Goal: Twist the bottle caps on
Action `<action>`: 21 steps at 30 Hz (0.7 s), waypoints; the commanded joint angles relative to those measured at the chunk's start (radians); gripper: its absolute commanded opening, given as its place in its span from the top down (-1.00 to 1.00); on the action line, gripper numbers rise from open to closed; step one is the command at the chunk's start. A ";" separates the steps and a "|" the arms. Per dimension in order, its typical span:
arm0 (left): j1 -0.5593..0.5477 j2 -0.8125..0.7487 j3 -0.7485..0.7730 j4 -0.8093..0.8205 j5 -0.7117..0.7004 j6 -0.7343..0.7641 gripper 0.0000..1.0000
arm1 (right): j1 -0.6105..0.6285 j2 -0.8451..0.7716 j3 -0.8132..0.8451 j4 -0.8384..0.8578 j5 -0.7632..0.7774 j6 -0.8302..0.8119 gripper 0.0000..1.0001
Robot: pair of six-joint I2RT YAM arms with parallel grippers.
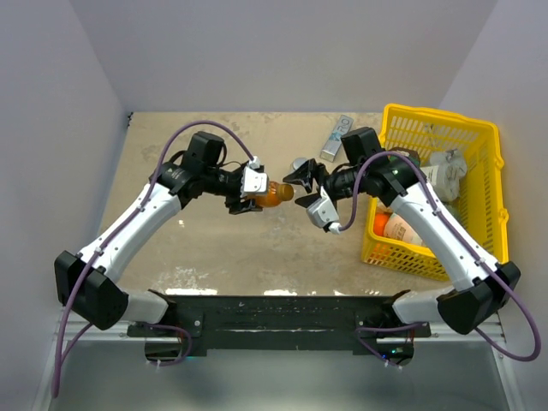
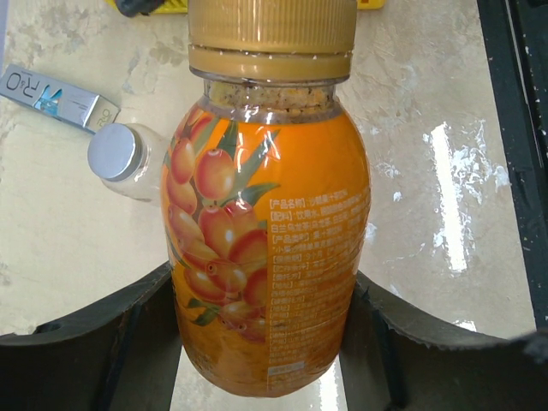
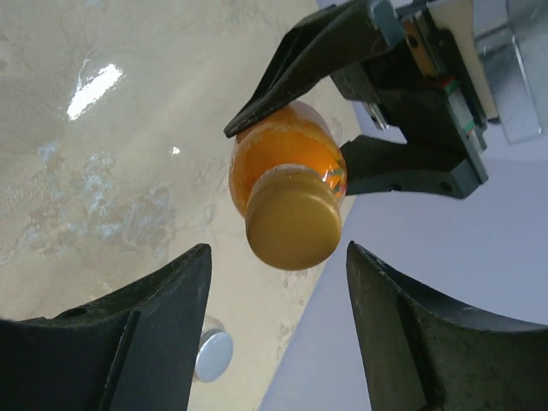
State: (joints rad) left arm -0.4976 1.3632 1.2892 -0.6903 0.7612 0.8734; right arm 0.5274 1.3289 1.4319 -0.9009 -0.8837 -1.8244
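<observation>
My left gripper (image 1: 255,195) is shut on the orange bottle (image 1: 274,194) and holds it sideways above the table, neck toward the right arm. In the left wrist view the fingers clamp its lower body (image 2: 265,257). A brownish-orange cap (image 2: 272,34) sits on its neck. My right gripper (image 1: 306,193) is open, its jaws spread either side of that cap (image 3: 293,229) and a little short of it, not touching. The clear bottle, wearing a silver-grey cap (image 2: 115,152), stands on the table behind; it also shows in the right wrist view (image 3: 212,355).
A grey rectangular bar (image 1: 336,137) lies at the back of the table, also in the left wrist view (image 2: 56,96). A yellow basket (image 1: 441,128) at the right holds white and orange containers. White walls enclose the table on three sides.
</observation>
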 commanded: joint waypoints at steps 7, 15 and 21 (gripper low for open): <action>0.004 0.002 0.036 -0.009 0.035 0.022 1.00 | 0.043 0.050 0.097 -0.064 -0.061 -0.153 -0.22; 0.004 0.004 0.041 0.008 0.030 0.024 1.00 | 0.052 0.090 0.154 -0.164 -0.066 -0.236 -0.01; 0.004 0.010 0.041 0.031 0.026 0.018 1.00 | 0.066 0.139 0.228 -0.298 -0.055 -0.294 0.55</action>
State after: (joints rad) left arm -0.4976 1.3682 1.2896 -0.7044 0.7712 0.8822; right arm 0.5762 1.4376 1.5730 -1.0702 -0.9070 -1.9835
